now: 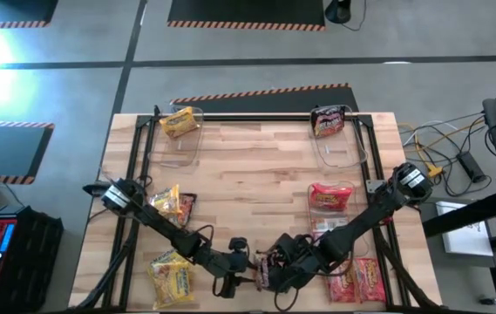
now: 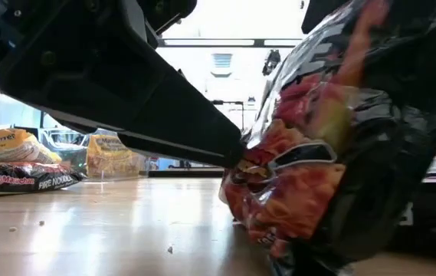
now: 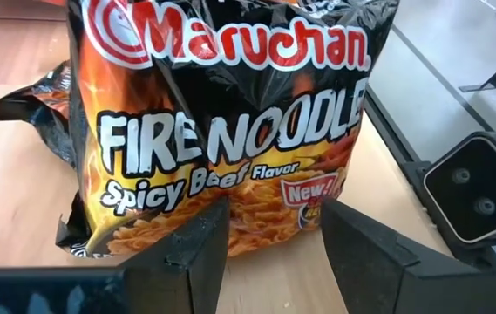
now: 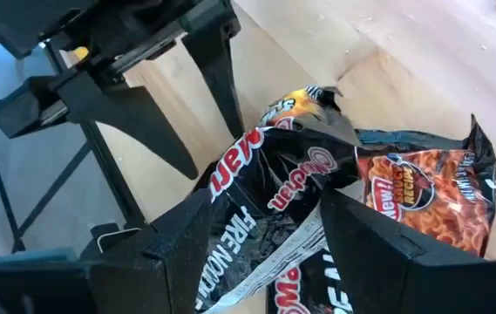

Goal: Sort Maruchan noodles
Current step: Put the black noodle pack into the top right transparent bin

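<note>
Near the counter's (image 1: 256,166) front edge, both grippers meet over dark packets. The right gripper (image 4: 265,253) has its fingers closed on a crumpled dark packet (image 4: 317,174). The left gripper (image 3: 269,249) holds its fingers apart around the bottom edge of an upright Fire Noodle packet (image 3: 230,131). Farther back, yellow packets (image 1: 171,202) lie left, red packets (image 1: 330,195) right.

A light wooden table (image 1: 256,166) carries clear bins (image 1: 333,144) at its far corners. Loose noodle packets lie directly on it: yellow ones (image 1: 171,276) near left, red ones (image 1: 359,281) near right, and a dark packet (image 1: 184,206), apparently under a yellow one.
</note>
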Controlling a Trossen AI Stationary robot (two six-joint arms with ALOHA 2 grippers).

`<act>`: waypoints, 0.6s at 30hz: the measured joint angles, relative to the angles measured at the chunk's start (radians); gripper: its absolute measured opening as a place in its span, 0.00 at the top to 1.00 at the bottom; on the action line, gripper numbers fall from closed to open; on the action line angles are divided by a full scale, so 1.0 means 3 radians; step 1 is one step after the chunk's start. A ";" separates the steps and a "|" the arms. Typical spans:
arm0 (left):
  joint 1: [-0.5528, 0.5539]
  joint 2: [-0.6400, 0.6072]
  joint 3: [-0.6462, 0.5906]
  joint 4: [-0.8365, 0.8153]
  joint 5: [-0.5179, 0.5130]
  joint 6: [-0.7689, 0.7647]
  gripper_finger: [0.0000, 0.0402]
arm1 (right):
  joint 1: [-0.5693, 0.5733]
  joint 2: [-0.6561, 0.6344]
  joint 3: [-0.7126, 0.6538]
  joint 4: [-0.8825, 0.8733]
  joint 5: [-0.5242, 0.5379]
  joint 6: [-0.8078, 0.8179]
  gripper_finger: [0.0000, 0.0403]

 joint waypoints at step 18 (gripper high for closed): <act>0.0014 0.0009 0.0000 0.0153 0.0001 0.0024 0.59 | 0.0006 -0.0013 0.0151 0.0006 -0.0436 0.0333 0.49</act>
